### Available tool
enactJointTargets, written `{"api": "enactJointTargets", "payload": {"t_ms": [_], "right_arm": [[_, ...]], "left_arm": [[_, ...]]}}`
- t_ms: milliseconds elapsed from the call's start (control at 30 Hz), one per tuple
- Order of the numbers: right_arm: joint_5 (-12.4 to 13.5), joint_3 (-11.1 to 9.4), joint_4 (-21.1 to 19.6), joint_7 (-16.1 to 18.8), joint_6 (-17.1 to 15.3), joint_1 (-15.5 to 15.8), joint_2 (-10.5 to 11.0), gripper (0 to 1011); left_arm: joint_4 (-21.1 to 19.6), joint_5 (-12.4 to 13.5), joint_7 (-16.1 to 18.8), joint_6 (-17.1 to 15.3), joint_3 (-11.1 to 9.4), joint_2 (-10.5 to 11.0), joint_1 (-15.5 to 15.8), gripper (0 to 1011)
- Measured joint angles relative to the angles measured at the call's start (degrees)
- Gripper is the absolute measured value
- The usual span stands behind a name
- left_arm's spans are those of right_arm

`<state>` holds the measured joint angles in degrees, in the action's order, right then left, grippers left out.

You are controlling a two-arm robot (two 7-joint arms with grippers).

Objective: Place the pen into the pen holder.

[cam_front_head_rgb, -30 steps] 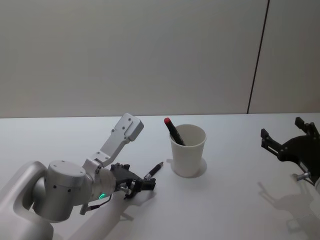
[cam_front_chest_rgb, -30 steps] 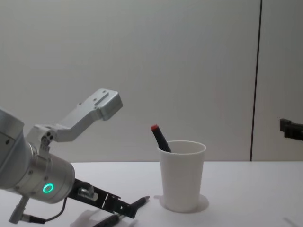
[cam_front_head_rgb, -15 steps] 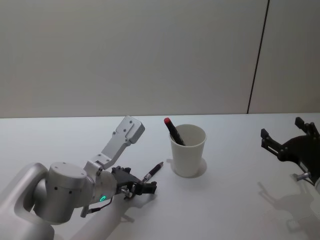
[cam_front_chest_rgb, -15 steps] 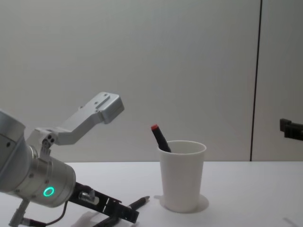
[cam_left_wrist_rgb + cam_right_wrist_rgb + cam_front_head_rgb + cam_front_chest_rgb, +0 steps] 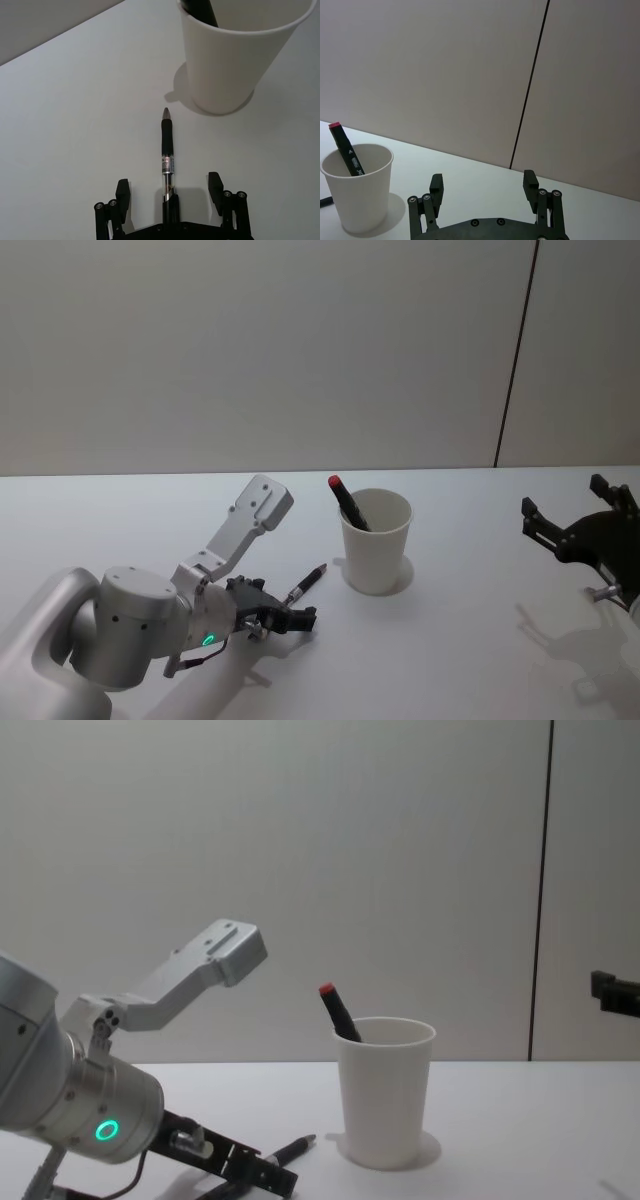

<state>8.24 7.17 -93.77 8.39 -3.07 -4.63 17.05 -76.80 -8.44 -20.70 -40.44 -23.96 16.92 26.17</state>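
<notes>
With left gripper (image 5: 169, 192) spread astride pen (image 5: 167, 140) tail: centre, pinch squarely, no rolling; pen holder (image 5: 235, 65) ahead. Right gripper (image 5: 482, 182) idle, spread.

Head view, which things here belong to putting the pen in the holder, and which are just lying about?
Belongs to the job: pen lying on the table; pen holder, the white paper cup; left tool, open, astride the pen's rear end.

Just there: red-capped marker already standing in the cup; right tool, open, parked off to the right.
</notes>
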Motion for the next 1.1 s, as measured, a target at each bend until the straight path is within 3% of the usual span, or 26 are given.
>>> {"api": "enactJointTargets", "payload": {"t_ms": [100,333,433,700,933,1100], "right_arm": [[0.00,0.00,0.00,0.00,0.00,0.00,0.00,1002],[0.00,0.00,0.00,0.00,0.00,0.00,0.00,1002],[0.00,0.00,0.00,0.00,0.00,0.00,0.00,1002],[0.00,0.00,0.00,0.00,0.00,0.00,0.00,1002],[0.00,0.00,0.00,0.00,0.00,0.00,0.00,1002],[0.00,0.00,0.00,0.00,0.00,0.00,0.00,1002]], "left_arm": [[0.01,-0.04,0.02,-0.02,-0.01,-0.04,-0.04,982],[0.05,-0.36,0.33,-0.07,0.03,-0.13,-0.13,816],[0.06,-0.53,0.47,-0.14,0.05,-0.18,-0.16,682],[0.07,-0.71,0.73,-0.38,0.07,-0.26,-0.24,483],[0.02,-0.81,0.89,-0.64,0.07,-0.29,-0.37,218],[-0.09,-0.85,1.00,-0.71,0.08,-0.29,-0.47,148]]}}
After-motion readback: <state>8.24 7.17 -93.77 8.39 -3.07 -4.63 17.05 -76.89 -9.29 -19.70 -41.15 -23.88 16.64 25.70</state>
